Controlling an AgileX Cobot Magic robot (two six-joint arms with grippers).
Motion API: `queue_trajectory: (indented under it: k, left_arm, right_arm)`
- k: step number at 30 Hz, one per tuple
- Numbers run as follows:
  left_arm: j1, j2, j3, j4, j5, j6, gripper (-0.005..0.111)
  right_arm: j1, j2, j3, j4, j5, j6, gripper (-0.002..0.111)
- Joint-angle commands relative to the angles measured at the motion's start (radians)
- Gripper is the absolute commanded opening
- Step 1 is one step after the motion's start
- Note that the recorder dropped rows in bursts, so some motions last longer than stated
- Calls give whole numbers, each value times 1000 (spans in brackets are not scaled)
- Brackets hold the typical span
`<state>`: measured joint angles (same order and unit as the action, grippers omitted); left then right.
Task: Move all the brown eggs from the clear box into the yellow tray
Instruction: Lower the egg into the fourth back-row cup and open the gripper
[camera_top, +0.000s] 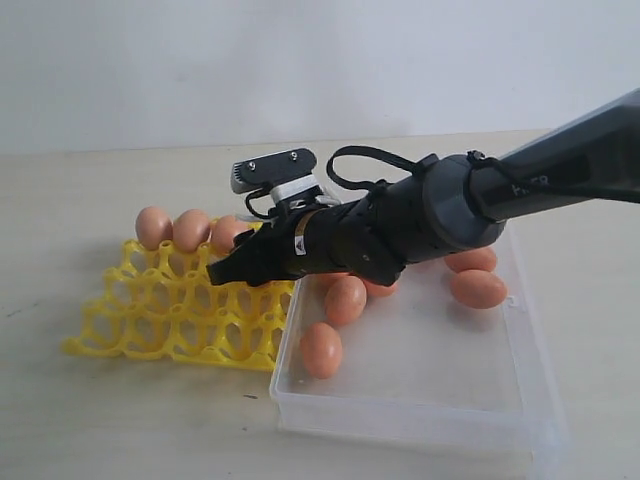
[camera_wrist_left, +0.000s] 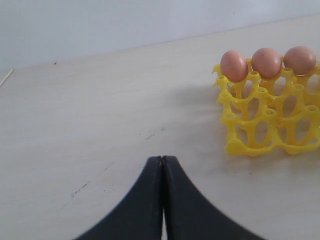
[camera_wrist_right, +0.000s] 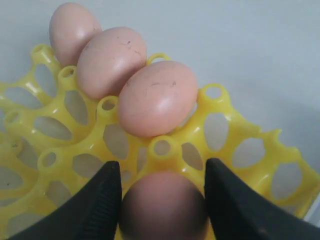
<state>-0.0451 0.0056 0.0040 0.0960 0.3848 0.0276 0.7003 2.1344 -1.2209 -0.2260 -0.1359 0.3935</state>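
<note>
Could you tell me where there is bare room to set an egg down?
Free: most of the three nearer rows of the yellow tray, in front of its three eggs; also the clear box floor by its front right wall. Crowded: the tray's far row, the spot in front of it where the right fingers hold a fourth egg, and the box's left end.

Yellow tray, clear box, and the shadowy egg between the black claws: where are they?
yellow tray (camera_top: 160, 348): exterior view, front edge.
clear box (camera_top: 400, 412): exterior view, front wall.
shadowy egg (camera_wrist_right: 162, 207): right wrist view, its middle.
</note>
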Motion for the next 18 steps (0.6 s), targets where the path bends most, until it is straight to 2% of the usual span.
queue_trajectory:
  k: [1,18]
  left_arm:
    - [-5,-6,-4,-1,-6,-5,0]
    - [-5,-6,-4,-1,-6,-5,0]
  right_arm:
    - [-3,-6,2,-2,92,-1,0]
    - [-3,-95,-33,-2,25,-34,0]
